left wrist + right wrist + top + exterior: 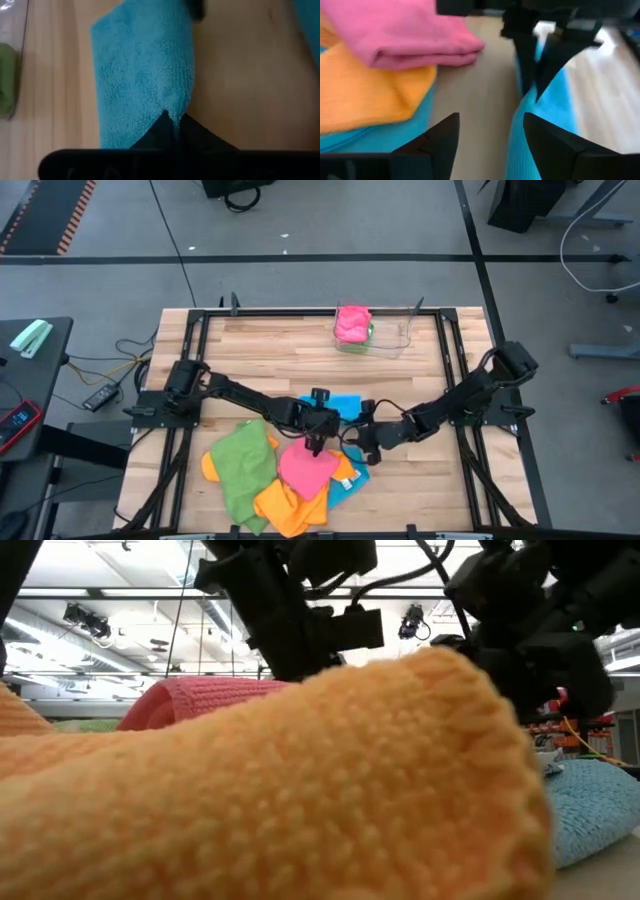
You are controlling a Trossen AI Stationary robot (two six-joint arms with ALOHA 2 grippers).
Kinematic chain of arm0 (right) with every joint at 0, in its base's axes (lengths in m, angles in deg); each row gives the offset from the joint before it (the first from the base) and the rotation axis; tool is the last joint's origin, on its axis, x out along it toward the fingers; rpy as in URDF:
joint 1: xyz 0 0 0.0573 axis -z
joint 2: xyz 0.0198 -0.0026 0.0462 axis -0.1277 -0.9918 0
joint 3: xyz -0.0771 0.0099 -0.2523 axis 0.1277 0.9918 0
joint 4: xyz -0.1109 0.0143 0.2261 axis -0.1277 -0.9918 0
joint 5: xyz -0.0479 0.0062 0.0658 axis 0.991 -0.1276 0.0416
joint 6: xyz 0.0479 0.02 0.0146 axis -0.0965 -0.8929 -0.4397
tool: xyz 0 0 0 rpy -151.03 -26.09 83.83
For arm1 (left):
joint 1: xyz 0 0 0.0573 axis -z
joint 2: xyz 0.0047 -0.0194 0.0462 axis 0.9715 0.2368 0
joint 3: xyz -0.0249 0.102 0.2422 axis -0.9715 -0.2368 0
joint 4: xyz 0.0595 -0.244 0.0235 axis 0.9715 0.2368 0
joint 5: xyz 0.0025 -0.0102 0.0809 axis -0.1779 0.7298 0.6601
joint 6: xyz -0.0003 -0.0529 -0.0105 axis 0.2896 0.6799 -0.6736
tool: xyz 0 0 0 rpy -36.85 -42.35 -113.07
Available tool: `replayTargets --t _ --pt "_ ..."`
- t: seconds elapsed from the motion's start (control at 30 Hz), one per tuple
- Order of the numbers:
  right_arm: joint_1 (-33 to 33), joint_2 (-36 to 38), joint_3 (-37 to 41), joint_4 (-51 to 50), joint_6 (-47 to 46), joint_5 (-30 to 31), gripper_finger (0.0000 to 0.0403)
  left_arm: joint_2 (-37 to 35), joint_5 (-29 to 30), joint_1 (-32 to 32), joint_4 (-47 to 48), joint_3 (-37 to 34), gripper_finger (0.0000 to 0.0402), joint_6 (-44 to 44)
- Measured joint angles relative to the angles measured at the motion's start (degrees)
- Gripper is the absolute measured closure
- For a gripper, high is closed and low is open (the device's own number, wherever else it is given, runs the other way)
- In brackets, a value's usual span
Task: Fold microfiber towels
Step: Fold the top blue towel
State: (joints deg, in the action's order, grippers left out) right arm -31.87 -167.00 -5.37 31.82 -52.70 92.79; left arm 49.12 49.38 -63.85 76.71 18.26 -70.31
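The left gripper (174,121) is clenched on an edge of the sky blue towel (142,75), and the cloth hangs stretched away from that pinch, probably so the edge can be carried across for a fold. In the high view this left gripper (318,442) sits near the middle of the worktop (260,350), toward its front edge, with the blue towel (345,404) lying just behind it. The right gripper (490,132), fingers spread and grasping nothing, faces the same towel from beside it, seemingly ready to take another part; from above, it (362,432) is just to the right of the left one.

Along the front edge lies a loose heap still to be folded: a pink towel (307,467) on top, orange towels (285,505) beneath and a green towel (242,465) at the left.

Near the back edge stands a clear plastic tray (392,332) holding a pink cloth (352,323) over a green one at its left end; the rest of it looks empty.
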Motion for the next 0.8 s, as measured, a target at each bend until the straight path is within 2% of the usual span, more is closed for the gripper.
replayTargets --t 0.13,0.3,0.4,0.6,0.8 --pt "0.1 -1.9 -1.0 -0.7 3.0 5.3 0.0141 -1.1 -0.7 0.0 0.6 0.0 0.0366 0.6" --pt "0.0 -5.2 -1.3 0.2 4.4 6.0 0.0135 -1.7 -0.9 -0.2 1.4 0.0 0.0369 1.6" --pt "0.0 -7.4 -1.3 0.8 4.5 7.9 0.0139 -1.8 -0.9 -0.3 0.9 0.0 0.0381 1.6" --pt "0.0 -9.7 -1.3 -0.2 4.2 17.3 0.0154 -1.8 -0.9 -0.3 1.5 0.0 0.0375 2.1" --pt "0.0 -9.8 -1.4 -0.8 4.0 19.5 0.0183 -1.8 -0.9 -0.3 1.6 0.0 0.0363 2.7"
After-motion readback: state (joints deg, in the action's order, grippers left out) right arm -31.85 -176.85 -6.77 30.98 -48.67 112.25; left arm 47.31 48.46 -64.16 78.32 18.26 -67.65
